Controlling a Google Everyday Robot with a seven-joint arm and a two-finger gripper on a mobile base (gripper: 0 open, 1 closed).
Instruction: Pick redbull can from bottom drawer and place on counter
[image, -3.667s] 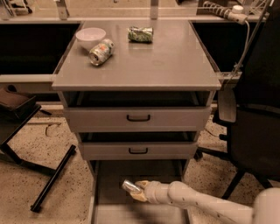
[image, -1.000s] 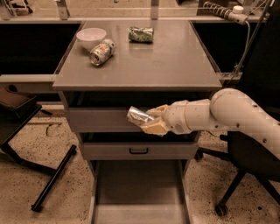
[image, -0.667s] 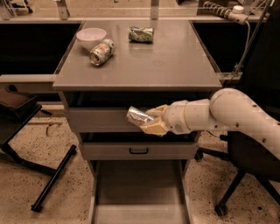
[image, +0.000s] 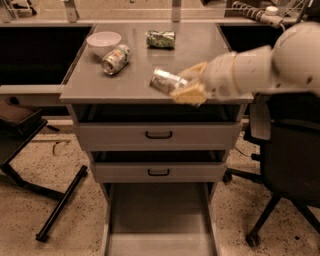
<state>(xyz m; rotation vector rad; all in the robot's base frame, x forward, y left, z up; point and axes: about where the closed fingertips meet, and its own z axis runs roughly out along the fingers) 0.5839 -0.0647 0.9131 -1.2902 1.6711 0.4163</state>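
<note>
My gripper (image: 186, 84) is shut on the redbull can (image: 165, 80), a slim silver can held on its side. It hangs over the front right part of the counter (image: 100, 82), just above the surface. My white arm reaches in from the right. The bottom drawer (image: 159, 220) stands pulled open below, its flat grey floor bare.
On the counter stand a white bowl (image: 103, 42), a fatter white can lying on its side (image: 115, 58) and a green foil packet (image: 161, 39). Two shallower drawers with black handles (image: 158, 134) are slightly open. A black office chair (image: 287, 165) stands at the right.
My gripper has lifted the can from in front of the top drawer up to above the counter's front right. 3.7 s ago it held the can down in the bottom drawer.
</note>
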